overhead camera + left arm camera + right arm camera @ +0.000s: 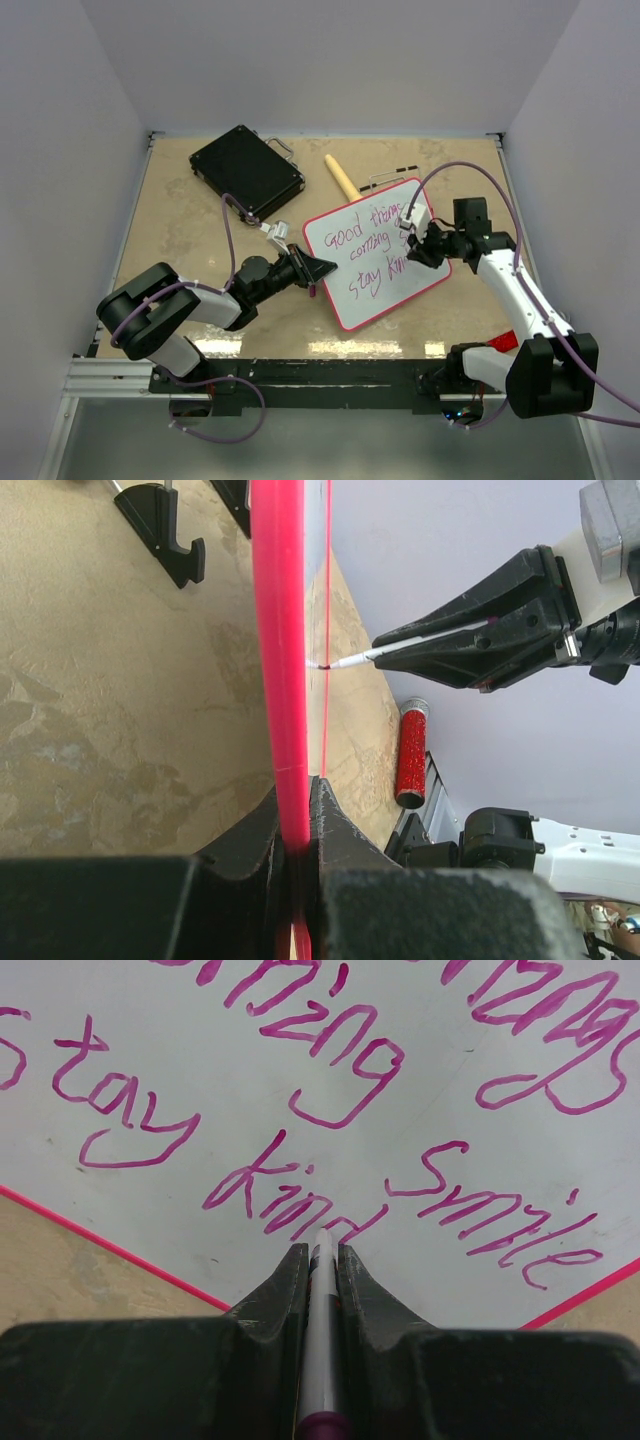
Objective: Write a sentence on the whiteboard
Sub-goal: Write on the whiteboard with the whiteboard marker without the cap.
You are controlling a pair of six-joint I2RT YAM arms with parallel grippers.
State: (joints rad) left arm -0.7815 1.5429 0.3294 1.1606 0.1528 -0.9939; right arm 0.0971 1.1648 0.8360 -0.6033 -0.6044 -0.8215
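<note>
The whiteboard (352,290) is held tilted above the table, its red-pink rim (280,660) running up the left wrist view. My left gripper (318,270) (298,815) is shut on the board's left edge. The sentence (372,245) (330,1060) is in pink-purple marker and reads "Good things coming smile stay kind". My right gripper (420,245) (321,1250) is shut on a white marker (321,1300). The marker's tip (345,663) touches the board at the end of "kind".
A black hard case (247,172) sits at the back left. A pale wooden stick (342,177) lies behind the board. A red glittery tube (412,750) lies near the right arm's base. Grey walls close in the table on three sides.
</note>
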